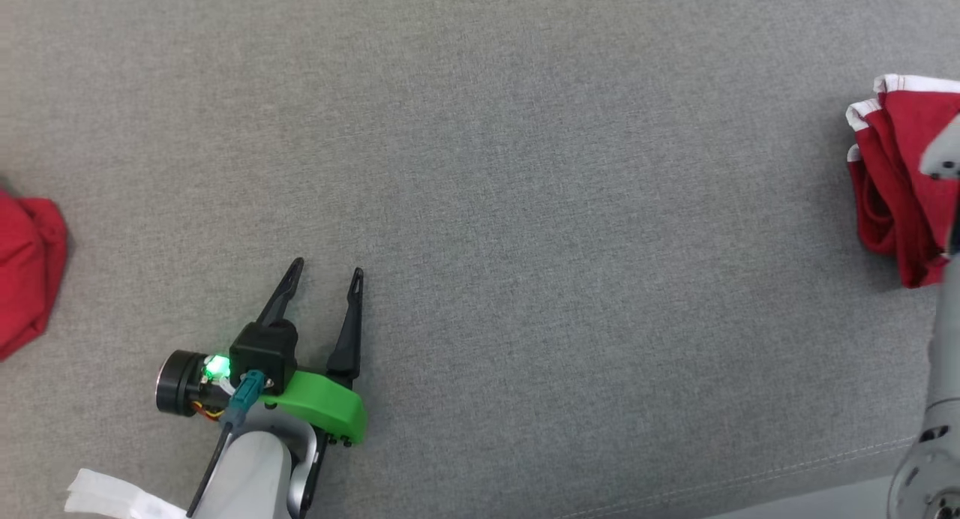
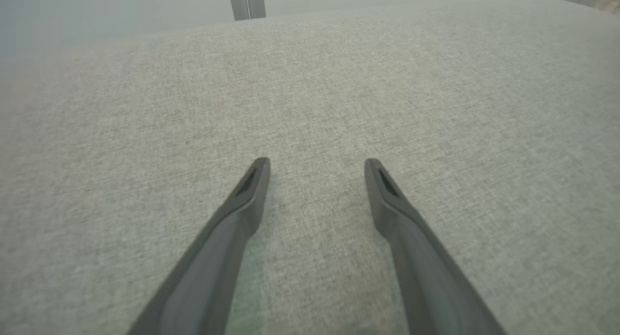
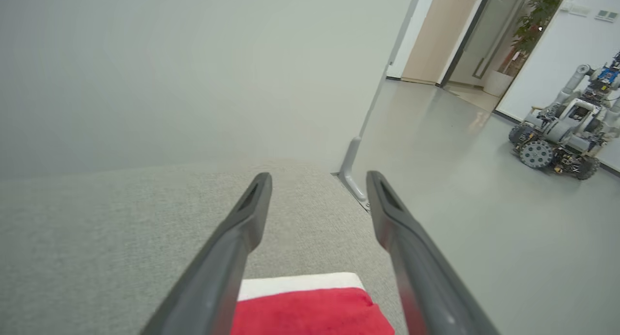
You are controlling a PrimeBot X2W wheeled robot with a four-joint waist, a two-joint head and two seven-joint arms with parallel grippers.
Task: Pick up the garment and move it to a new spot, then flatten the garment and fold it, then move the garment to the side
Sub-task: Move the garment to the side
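Note:
The garment (image 1: 896,166) is red with white trim and lies folded at the far right of the grey fabric surface (image 1: 525,166). My right arm's pale forearm (image 1: 946,339) reaches up over it. In the right wrist view my right gripper (image 3: 318,175) is open, raised a little above the garment (image 3: 310,311), whose white band and red cloth show low between the fingers. My left gripper (image 1: 328,268) rests open at the lower left of the surface, far from the garment. Between its fingers (image 2: 316,161) there is only grey fabric.
Another red cloth (image 1: 26,264) lies at the left edge. A white tag (image 1: 112,496) shows by my left forearm. The surface's front edge (image 1: 825,489) runs at the lower right. Past its far corner are a metal post (image 3: 351,165), bare floor and another wheeled robot (image 3: 562,141).

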